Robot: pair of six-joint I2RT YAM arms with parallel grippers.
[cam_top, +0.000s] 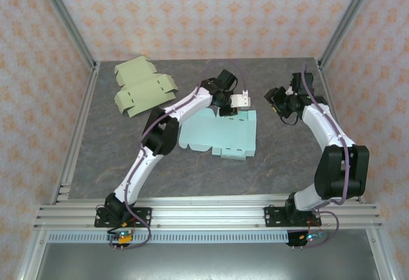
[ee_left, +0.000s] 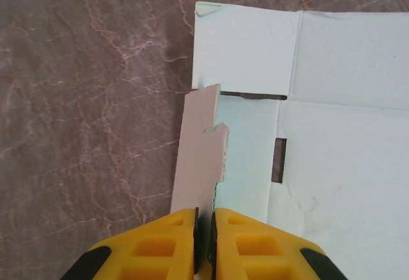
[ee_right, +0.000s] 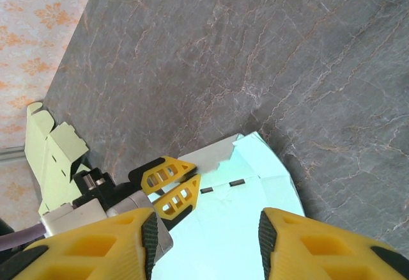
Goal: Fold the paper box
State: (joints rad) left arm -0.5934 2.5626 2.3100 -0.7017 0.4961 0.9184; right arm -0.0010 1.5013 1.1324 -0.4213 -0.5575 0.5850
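Jaws of the left gripper [ee_left: 204,219] are seen pinched narrowly on a side flap [ee_left: 199,155] of the paper box [ee_left: 339,133]. The flap is lifted off the sheet, so its brownish underside is shown. The pale blue box blank is laid flat near the middle of the table [cam_top: 268,171], with only this flap raised, so folding is judged to be at an early stage. Jaws of the right gripper [ee_right: 208,229] are held well apart with nothing between them. That gripper is hung above the table just beside the box's right edge and is not touching it. One pale green blank is laid at the far left of the table, well apart from the work.

Several failures can be foreseen from here:
- **Slipping:** The flap is gripped only near its end and by the fingertips, so the thin card could be pulled out of the pinch if the fold is driven quickly.
- **Dragging:** The rest of the blank is not pressed down by anything, so the whole sheet could be dragged or tipped up with the flap instead of being creased.
- **Bad crease:** If the pull is not kept square to the scored line, a crooked crease could be made, or a tear started at the slit where the flap meets the panel.
- **Collision:** If the right gripper is brought in to hold the sheet, the left fingers could be struck, since the two are already near each other.
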